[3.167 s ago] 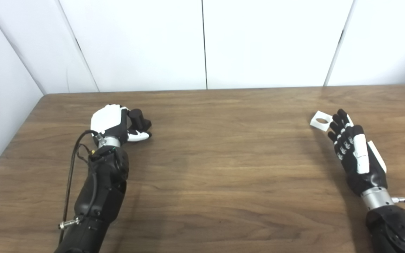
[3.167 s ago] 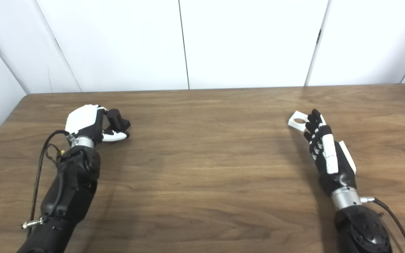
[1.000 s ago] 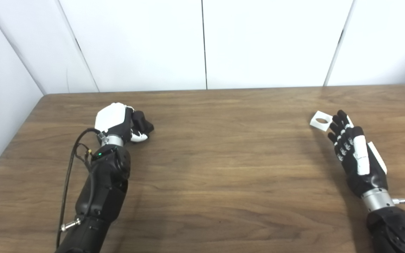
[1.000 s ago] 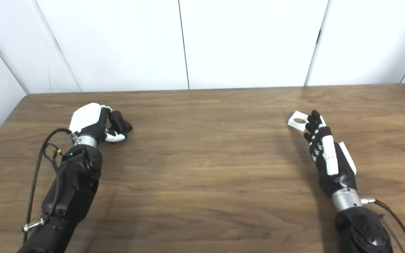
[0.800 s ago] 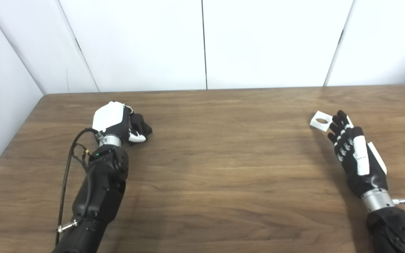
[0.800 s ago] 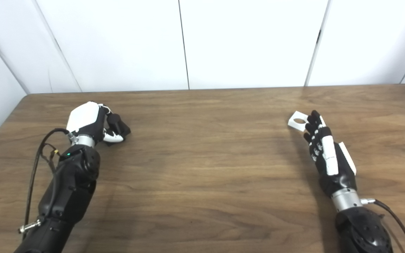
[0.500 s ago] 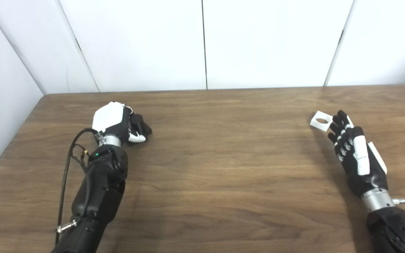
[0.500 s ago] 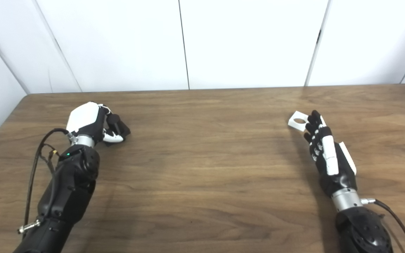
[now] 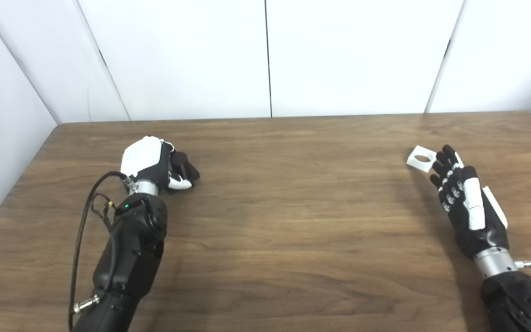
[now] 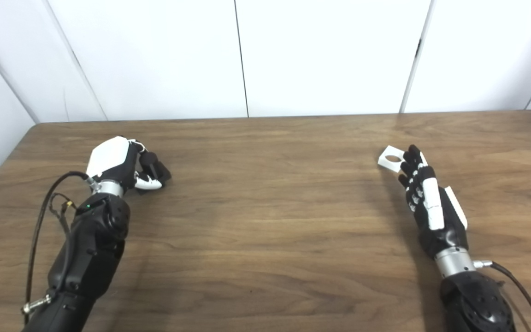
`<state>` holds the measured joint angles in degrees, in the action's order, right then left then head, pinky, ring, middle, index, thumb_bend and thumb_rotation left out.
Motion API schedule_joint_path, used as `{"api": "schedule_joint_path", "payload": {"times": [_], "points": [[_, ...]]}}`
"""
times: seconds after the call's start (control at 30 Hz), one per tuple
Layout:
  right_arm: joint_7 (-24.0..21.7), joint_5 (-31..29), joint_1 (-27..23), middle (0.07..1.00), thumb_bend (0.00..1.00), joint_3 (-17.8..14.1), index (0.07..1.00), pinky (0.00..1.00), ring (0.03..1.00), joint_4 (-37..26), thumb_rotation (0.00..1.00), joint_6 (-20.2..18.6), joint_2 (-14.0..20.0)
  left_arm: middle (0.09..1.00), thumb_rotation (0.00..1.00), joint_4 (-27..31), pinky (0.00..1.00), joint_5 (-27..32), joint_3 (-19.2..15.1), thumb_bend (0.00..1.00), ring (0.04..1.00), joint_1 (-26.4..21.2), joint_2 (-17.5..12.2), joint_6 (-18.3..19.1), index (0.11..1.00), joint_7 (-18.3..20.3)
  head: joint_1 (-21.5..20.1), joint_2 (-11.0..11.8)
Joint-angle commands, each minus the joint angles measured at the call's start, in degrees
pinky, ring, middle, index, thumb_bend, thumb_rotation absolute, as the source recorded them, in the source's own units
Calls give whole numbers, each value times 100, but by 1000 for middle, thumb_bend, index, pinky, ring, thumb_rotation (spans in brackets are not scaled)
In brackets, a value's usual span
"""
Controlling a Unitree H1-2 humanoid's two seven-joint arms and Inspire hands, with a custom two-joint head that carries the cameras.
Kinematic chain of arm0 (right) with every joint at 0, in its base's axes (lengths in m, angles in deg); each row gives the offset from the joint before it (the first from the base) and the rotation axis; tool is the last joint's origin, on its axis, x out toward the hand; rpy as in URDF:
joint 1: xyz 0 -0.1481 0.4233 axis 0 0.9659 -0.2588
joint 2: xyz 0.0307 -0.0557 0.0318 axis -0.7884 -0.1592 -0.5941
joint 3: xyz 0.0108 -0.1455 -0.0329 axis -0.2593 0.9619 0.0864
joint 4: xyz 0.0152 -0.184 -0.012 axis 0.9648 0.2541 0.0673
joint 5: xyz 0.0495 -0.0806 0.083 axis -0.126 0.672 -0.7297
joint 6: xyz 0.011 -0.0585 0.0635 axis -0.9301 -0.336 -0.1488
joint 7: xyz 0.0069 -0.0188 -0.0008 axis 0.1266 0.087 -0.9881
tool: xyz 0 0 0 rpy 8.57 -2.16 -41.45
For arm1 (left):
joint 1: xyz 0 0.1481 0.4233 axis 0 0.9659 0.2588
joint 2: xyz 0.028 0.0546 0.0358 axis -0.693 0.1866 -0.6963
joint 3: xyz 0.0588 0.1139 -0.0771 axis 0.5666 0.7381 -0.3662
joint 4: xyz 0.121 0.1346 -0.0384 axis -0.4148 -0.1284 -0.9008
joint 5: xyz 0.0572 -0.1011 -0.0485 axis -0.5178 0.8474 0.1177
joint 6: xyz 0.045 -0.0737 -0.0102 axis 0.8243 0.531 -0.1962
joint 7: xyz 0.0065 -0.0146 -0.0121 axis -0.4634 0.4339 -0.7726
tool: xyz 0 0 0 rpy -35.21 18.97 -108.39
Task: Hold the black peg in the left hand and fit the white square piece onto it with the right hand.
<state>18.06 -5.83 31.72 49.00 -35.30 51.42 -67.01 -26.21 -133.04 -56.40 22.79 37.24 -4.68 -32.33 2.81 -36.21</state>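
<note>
Though fingers hide it, left hand (image 9: 155,162) clasps black peg (image 9: 183,165).

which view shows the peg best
Neither view shows it well. The left eye view has a slight edge: the peg shows as a dark stub past the left hand. In the right eye view the peg is likewise mostly wrapped by the fingers.

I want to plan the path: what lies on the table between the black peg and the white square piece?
Nothing: only bare table lies between the black peg and the white square piece, in both eye views.
</note>
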Motion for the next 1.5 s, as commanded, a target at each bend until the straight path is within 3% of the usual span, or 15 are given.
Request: {"api": "schedule_joint_path", "payload": {"times": [0.0,0.47,1.07,1.47], "points": [[6,-7,156,1000,587,20,1000,1000,1000,115,1000,66,-64,903,66,222,1000,15,28,523,1000,-18,3,45,489,24,4,-6],[29,-50,203,1000,545,65,1000,1000,1000,-64,1000,-107,-175,910,68,987,1000,151,427,523,1000,467,40,-10,488,124,-130,-20],[130,10,214,1000,588,109,1000,1000,1000,-131,1000,-188,-267,913,72,1926,1000,214,1042,523,1000,1133,102,-335,488,-48,-269,-27],[178,105,202,1000,599,155,1000,1000,1000,-183,1000,-206,-298,908,74,2479,1000,-8,1387,523,1000,1465,312,-388,489,166,-336,-40]]}}
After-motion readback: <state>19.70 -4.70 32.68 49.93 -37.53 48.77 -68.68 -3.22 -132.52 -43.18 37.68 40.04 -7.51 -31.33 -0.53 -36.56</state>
